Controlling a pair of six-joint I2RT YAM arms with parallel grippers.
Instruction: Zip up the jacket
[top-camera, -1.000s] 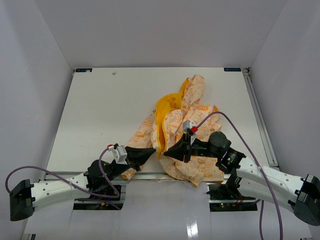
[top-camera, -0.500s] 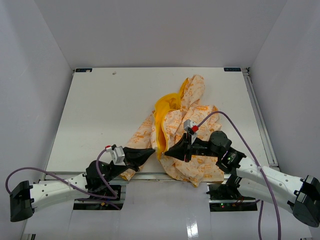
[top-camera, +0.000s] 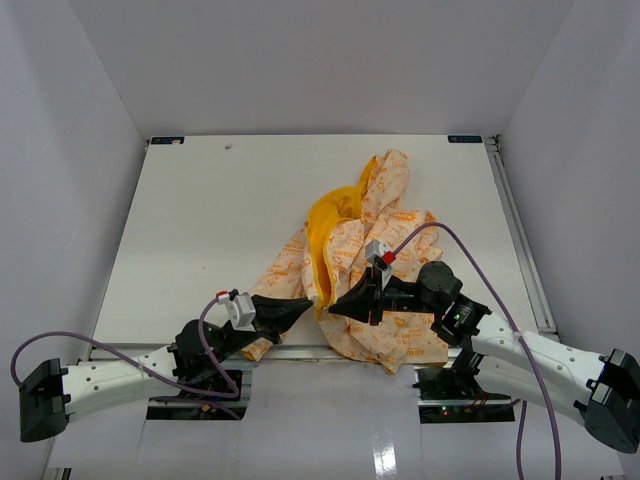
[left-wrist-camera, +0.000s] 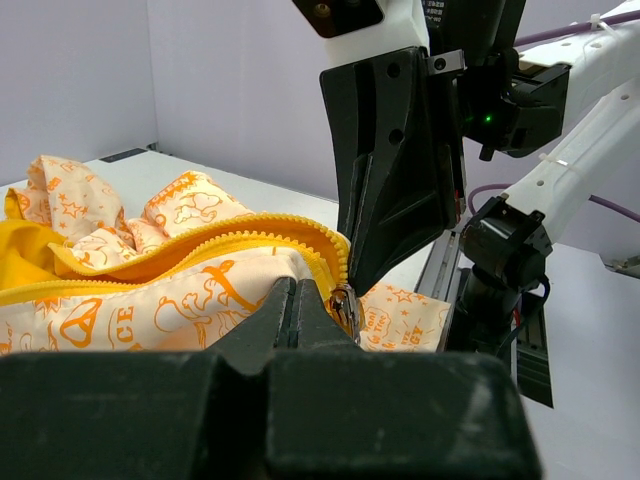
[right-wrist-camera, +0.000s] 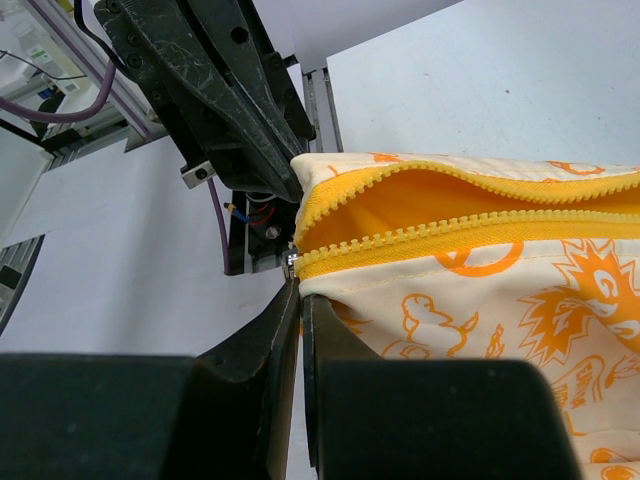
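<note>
The cream jacket (top-camera: 385, 250) with orange print lies bunched on the table's near middle, its yellow lining (top-camera: 330, 212) showing. Its yellow zipper is parted above the metal slider (left-wrist-camera: 345, 305), which sits at the bottom end. My left gripper (top-camera: 305, 310) is shut on the jacket's bottom edge just left of the slider; its jaws (left-wrist-camera: 293, 288) are pressed together. My right gripper (top-camera: 335, 303) is shut with its tips (right-wrist-camera: 299, 288) at the slider (right-wrist-camera: 292, 262), apparently pinching its pull. The two grippers almost touch; the right fingers (left-wrist-camera: 400, 180) stand just right of the slider.
The white table (top-camera: 200, 220) stretches to the left and far side of the jacket. A metal rail (top-camera: 520, 240) runs along its right edge. Grey walls enclose three sides. The jacket's hem hangs at the near table edge (top-camera: 300, 345).
My left gripper has edged slightly right and nearer to the right gripper. The right gripper and jacket have barely moved.
</note>
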